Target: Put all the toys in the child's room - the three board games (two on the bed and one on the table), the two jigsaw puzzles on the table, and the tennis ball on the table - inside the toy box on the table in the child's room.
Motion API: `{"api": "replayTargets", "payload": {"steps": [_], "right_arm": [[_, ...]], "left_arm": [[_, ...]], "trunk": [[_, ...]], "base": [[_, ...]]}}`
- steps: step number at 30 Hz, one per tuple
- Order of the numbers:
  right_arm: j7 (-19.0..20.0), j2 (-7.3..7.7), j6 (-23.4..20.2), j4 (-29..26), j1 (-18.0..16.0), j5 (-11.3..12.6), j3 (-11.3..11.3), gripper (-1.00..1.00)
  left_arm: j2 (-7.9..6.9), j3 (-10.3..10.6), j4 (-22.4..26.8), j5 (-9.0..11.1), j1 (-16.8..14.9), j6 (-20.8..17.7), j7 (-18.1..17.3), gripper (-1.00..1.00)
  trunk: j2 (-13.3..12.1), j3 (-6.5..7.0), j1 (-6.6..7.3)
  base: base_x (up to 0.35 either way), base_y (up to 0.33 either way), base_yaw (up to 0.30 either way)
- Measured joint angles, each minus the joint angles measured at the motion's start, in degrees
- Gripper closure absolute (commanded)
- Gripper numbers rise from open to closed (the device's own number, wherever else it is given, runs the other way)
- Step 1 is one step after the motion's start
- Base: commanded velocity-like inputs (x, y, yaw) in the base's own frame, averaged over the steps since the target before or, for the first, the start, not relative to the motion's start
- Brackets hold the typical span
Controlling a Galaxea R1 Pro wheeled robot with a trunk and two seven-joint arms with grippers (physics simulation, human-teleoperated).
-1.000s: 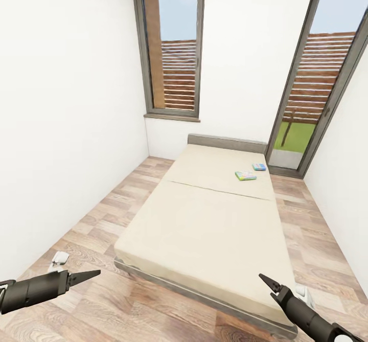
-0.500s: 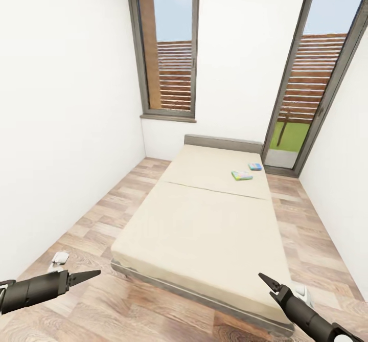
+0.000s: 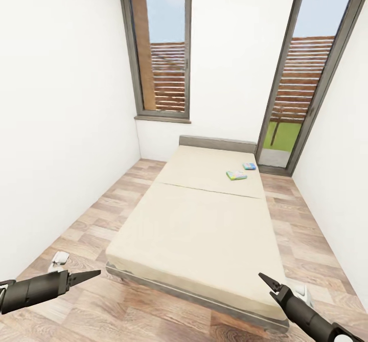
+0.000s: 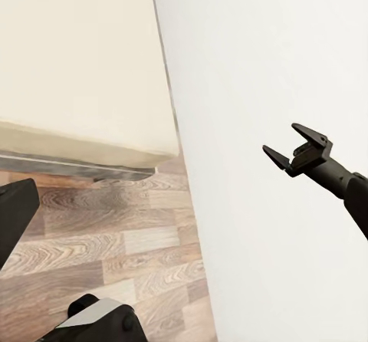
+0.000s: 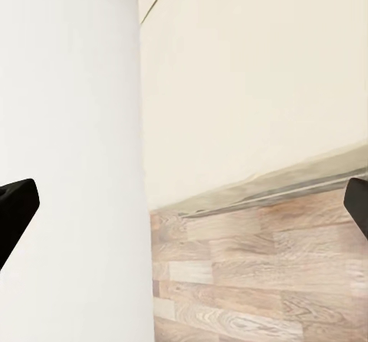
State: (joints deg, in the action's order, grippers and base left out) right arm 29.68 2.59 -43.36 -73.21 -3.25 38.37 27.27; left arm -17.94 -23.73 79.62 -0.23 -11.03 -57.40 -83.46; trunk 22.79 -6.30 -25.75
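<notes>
Two board games lie on the bed (image 3: 204, 224) near its grey headboard: a green-edged box (image 3: 236, 175) and a small blue box (image 3: 249, 166) just beyond it. My left gripper (image 3: 95, 272) hangs open over the floor off the bed's near left corner. My right gripper (image 3: 267, 280) is open at the bed's near right corner, and it also appears open in the left wrist view (image 4: 295, 149). Both are far from the boxes and hold nothing. The table, toy box, jigsaw puzzles and tennis ball are out of view.
The room is narrow, with white walls close on both sides of the bed. A tall window (image 3: 158, 50) and a glass door (image 3: 299, 76) are on the far wall. Strips of wood-plank floor (image 3: 97, 214) run along each side of the bed.
The whole picture has shifted, so the camera moved: the bed and boxes now sit a little farther off and to the left. Both grippers hold the same pose.
</notes>
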Motion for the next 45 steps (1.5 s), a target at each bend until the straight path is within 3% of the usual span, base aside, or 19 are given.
{"api": "replayTargets", "payload": {"steps": [19, 45], "right_arm": [[-0.25, -0.12, 0.03, -0.01, 0.03, -0.11, -0.12, -1.0], [-0.42, -0.12, 0.16, 0.12, 0.01, -0.38, -0.22, -1.0]], "left_arm": [[0.02, 0.02, -0.03, 0.0, -0.01, 0.0, 0.09, -1.0], [0.04, 0.02, -0.01, -0.01, 0.0, 0.04, 0.11, -1.0]], "trunk": [[0.0, 0.1, 0.0], [-0.01, 1.63, 0.01]], "base": [[0.0, -0.183, -0.015], [0.011, -0.294, -0.188]]}}
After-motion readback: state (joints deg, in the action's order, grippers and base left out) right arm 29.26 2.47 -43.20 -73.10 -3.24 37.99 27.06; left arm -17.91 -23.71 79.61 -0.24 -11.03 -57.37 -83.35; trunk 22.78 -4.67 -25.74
